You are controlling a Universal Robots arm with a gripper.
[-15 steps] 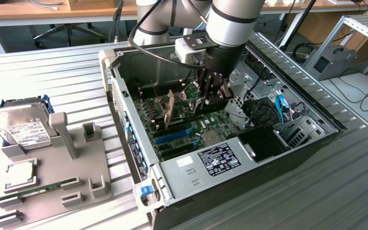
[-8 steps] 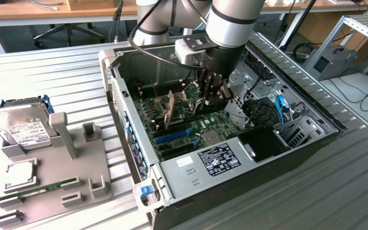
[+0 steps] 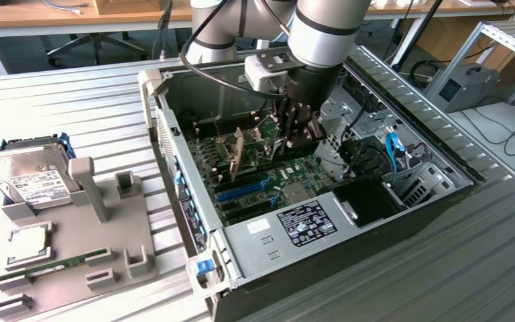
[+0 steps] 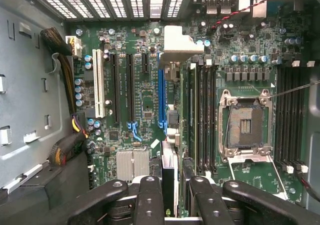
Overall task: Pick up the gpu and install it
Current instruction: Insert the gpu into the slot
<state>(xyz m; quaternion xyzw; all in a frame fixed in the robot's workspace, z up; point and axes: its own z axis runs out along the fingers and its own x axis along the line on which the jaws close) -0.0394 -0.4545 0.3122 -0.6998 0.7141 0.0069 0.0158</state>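
Inside, the open computer case (image 3: 267, 231) holds the end effector-gripped gpu (image 3: 236, 155).

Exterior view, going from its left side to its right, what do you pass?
Hard drive → grey parts holder → open computer case → gripper holding the gpu over the motherboard → blue cable.

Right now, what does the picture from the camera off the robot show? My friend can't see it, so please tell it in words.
The robot's gripper reaches down into an open computer case, holding the gpu upright on edge just above the green motherboard. To the exterior view's left, a grey holder carries a silver hard drive and a thin memory stick.
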